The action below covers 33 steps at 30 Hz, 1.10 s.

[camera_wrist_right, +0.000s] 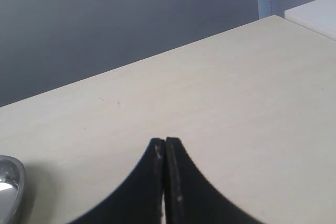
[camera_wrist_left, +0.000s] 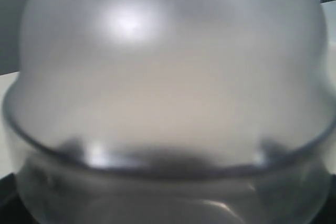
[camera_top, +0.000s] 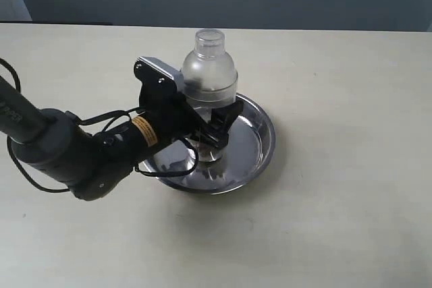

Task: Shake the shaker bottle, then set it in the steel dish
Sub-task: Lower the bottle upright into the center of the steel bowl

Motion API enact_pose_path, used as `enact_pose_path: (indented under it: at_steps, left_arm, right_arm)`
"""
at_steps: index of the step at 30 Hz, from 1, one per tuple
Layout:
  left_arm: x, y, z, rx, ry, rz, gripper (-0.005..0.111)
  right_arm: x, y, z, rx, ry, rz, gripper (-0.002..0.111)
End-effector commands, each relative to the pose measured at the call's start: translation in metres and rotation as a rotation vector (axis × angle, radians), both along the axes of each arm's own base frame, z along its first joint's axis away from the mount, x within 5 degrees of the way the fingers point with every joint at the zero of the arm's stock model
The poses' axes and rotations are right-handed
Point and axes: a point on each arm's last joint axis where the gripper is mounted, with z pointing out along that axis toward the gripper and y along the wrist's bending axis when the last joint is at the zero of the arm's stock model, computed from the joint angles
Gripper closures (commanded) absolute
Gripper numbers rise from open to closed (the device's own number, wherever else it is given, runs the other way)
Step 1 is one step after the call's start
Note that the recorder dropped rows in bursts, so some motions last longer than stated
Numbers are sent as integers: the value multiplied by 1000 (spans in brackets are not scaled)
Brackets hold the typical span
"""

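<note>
In the exterior view, a pale beige counter (camera_top: 337,220) filled most of the frame, with a grey wall along the top. At the centre sat a round, shallow, shiny steel dish (camera_top: 260,146) with a rolled rim. A clear plastic shaker bottle (camera_top: 209,72) with a domed shoulder and small round cap stood upright inside it, near the dish's middle. The bottle's base was low against the mirror-like bottom, though I could not tell whether it actually rested there. A thick black arm (camera_top: 54,146) came in from the left edge, and its left hand (camera_top: 217,126) was clamped around the bottle's lower body, with one dark finger (camera_top: 228,118) crossing the front of the bottle below the shoulder. In the left wrist view, the shaker bottle (camera_wrist_left: 168,77) filled almost the whole frame. It showed as a blurred, milky dome with a bright highlight at upper left and a dark seam curving across the lower part. The fingers could not be made out there. In the right wrist view, the right hand (camera_wrist_right: 165,142) rose from the bottom centre, its two black fingers (camera_wrist_right: 178,192) pressed flat together with nothing between them. It was above bare counter (camera_wrist_right: 236,103), and a sliver of the steel dish (camera_wrist_right: 10,182) showed at the lower left edge.
</note>
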Motion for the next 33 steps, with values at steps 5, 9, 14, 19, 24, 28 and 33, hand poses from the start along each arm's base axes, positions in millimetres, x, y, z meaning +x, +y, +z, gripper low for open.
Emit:
enact_pose_path:
  at_steps: [5, 9, 14, 19, 24, 28, 33]
  left_arm:
    - [2, 4, -4, 24, 58, 50, 43]
    - [-2, 4, -4, 22, 40, 29, 39]
    - [-8, 8, -6, 27, 22, 35, 23]
    - [-12, 10, -7, 43, 5, 33, 4]
    - [-12, 9, -7, 42, -1, 21, 1]
    - [-13, 9, -5, 28, -21, 19, 1]
    - [-13, 8, -5, 25, -21, 14, 1]
  right_arm:
    - [0, 0, 0, -10, -6, 0, 109]
    - [0, 0, 0, -10, -6, 0, 109]
    - [0, 0, 0, -10, -6, 0, 109]
    - [0, 0, 0, -10, -6, 0, 109]
    - [0, 0, 0, -10, -6, 0, 109]
    - [0, 0, 0, -10, -6, 0, 109]
    - [0, 0, 0, -10, -6, 0, 109]
